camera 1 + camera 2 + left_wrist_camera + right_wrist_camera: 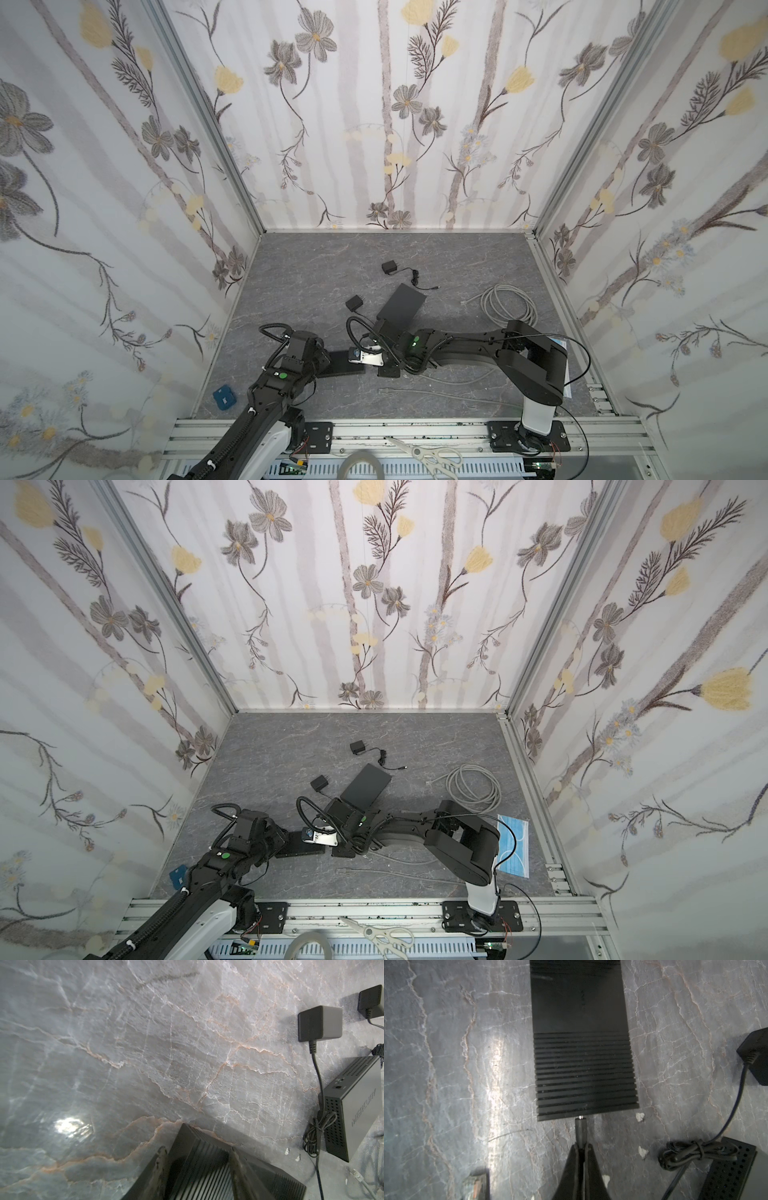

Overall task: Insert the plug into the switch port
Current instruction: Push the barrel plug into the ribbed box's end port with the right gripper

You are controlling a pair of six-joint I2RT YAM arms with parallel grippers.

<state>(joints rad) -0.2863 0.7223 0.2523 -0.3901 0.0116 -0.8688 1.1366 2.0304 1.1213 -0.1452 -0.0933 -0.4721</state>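
Plug, a small black barrel with a bright metal tip, pinched by its rear end in the right gripper, jaws clamped tight around it. Points straight at the near edge of the switch, tip touching or just short of that edge; cannot be told which, and no port opening visible from this angle. In both top views, low on the table, between the two arms.

Seems light, rigid and smooth-sided, so likely to swivel or slide back between the pads if pushed off-axis. Best held on the moulded collar behind the tip, never on the metal end or the limp cord. Probably tied to the bundled cord beside the grey perforated box; could be tugged sideways by it.

Switch itself a flat black plastic case, ribbed at this end, lying flat; looks light enough to skate away under a push. Hence, probably, the left gripper at the ribbed body, fingers part-spread on either side; clamped or merely bracketing, cannot be told. Calls for a firm brace on the case's hard edges and a gentle, straight press.
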